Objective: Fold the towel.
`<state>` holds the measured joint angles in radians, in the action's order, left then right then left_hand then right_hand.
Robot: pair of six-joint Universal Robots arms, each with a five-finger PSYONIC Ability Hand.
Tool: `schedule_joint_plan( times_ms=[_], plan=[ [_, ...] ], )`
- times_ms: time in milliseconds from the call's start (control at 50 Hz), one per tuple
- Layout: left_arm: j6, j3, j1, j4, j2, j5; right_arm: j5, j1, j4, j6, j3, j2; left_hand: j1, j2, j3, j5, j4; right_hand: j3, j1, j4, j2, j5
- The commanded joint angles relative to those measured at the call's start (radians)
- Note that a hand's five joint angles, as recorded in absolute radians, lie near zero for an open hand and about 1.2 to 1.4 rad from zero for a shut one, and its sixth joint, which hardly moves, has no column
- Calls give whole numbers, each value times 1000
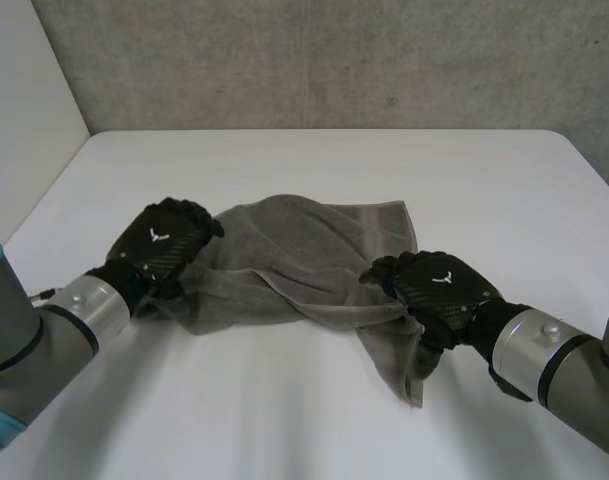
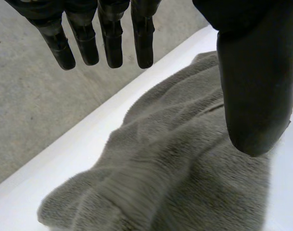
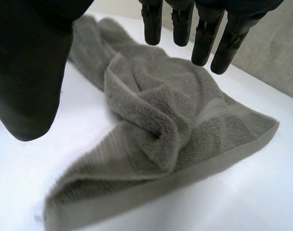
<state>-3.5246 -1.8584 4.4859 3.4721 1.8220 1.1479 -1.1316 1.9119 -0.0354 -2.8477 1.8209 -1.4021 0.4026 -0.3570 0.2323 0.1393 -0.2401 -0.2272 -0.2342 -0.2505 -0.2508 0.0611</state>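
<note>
Towel (image 1: 304, 262), grey and rumpled, lies near the middle of the white counter (image 1: 334, 170), bunched into loose folds. One part spreads flatter toward the far side. Another part trails toward the near edge at the robot's right, where a hemmed end lies on the counter.

The left hand (image 1: 169, 245) sits at the towel's left end, over its bunched edge. In the left wrist view its fingers (image 2: 112, 43) are straight and spread away from the thumb (image 2: 252, 96). The towel (image 2: 175, 168) lies below them, ungrasped, on the counter (image 2: 64, 159).

The right hand (image 1: 439, 285) is over the towel's right side, above the place where the trailing part starts. In the right wrist view its fingers (image 3: 204, 38) are likewise straight, with the thumb (image 3: 26, 82) held wide. They hover above a raised fold of the towel (image 3: 160, 125) without pinching it. The hemmed edge runs across the counter (image 3: 233, 192) beneath the palm.

A grey concrete wall (image 1: 334, 60) stands behind the counter.
</note>
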Motion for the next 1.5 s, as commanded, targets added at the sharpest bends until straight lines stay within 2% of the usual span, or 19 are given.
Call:
schedule_joint_plan(
  times_ms=[20, 160, 220, 320, 400, 520, 580, 760, 880, 960, 980, 1020, 1120, 1160, 1200, 1280, 1300, 1320, 1500],
  plan=[
    [3, 91, 6, -8, 77, 18, -31, 7, 97, -186, 20, 31, -92, 47, -58, -3, 66, 53, 60, 76, 76, -61],
    [0, 223, 22, -51, 193, 78, -82, 9, 112, -197, -20, 147, -72, 26, -58, 17, 66, 53, 35, 76, 51, -36],
    [-2, 254, 32, -80, 218, 81, -96, 9, 135, -193, -49, 212, -57, 11, -58, 32, 66, 53, -133, 76, -116, 131],
    [-8, 370, 46, -289, 296, 82, -99, 9, 155, -191, -80, 279, 13, -59, -58, 102, 66, 53, -285, 76, -269, 284],
    [-10, 404, 47, -367, 324, 85, -97, -2, 169, -190, -101, 319, 28, -74, -58, 117, 66, 53, -499, 76, -482, 497],
    [-25, 401, 49, -410, 344, 88, -85, -33, 163, -165, -98, 293, 300, -346, -58, 389, 66, 53, -919, 76, -902, 917],
    [-31, 354, 62, -413, 317, 90, -80, -56, 163, -139, -88, 249, 345, -391, -58, 434, 66, 53, -995, 76, -979, 994],
    [-37, 212, 84, -393, 169, 84, -73, -90, 140, -50, -72, 204, 410, -455, -58, 499, 66, 53, -1162, 76, -1145, 1160],
    [-39, 176, 88, -403, 146, 88, -36, -108, 66, 17, -68, 192, 644, -690, -58, 733, 66, 53, -1162, 76, -1145, 1161],
    [-39, 176, 96, -403, 138, 87, 42, -151, -98, 135, -107, 180, 821, -866, -58, 910, 66, 53, -1162, 76, -1145, 1161],
    [-39, 186, 101, -403, 137, 87, 42, -151, -98, 136, -107, 180, 975, -1021, -58, 1064, 66, 53, -1162, 76, -1145, 1161],
    [-39, 197, 105, -404, 135, 87, 58, -151, -182, 191, -161, 176, 993, -1039, -58, 1082, 66, 53, -1162, 76, -1145, 1161],
    [-37, 243, 99, -412, 129, 88, 76, -146, -276, 218, -226, 166, 830, -875, -58, 918, 66, 53, -1162, 76, -1145, 1161],
    [-37, 239, 90, -429, 106, 87, 72, -146, -262, 221, -226, 144, 369, -414, -58, 457, 66, 53, -1162, 76, -1145, 1161],
    [-37, 231, 88, -438, 96, 85, 72, -146, -244, 222, -218, 129, 229, -275, -58, 318, 66, 53, -1162, 76, -1145, 1161],
    [-45, 167, 98, -456, 71, 73, 75, -148, -219, 228, -193, 112, 175, -221, -58, 264, 66, 53, -1022, 76, -1006, 1021],
    [-45, 166, 98, -456, 71, 73, 76, -149, -218, 232, -178, 112, 175, -221, -58, 264, 66, 53, -688, 76, -671, 686],
    [-59, 145, 102, -458, 62, 69, 72, -148, -218, 234, -166, 112, 175, -221, -58, 264, 66, 53, -519, 76, -502, 517],
    [-203, 51, 144, -459, 43, 62, 65, -154, -216, 235, -132, 112, 166, -212, -58, 255, 66, 53, -491, 76, -474, 489]
  ],
)
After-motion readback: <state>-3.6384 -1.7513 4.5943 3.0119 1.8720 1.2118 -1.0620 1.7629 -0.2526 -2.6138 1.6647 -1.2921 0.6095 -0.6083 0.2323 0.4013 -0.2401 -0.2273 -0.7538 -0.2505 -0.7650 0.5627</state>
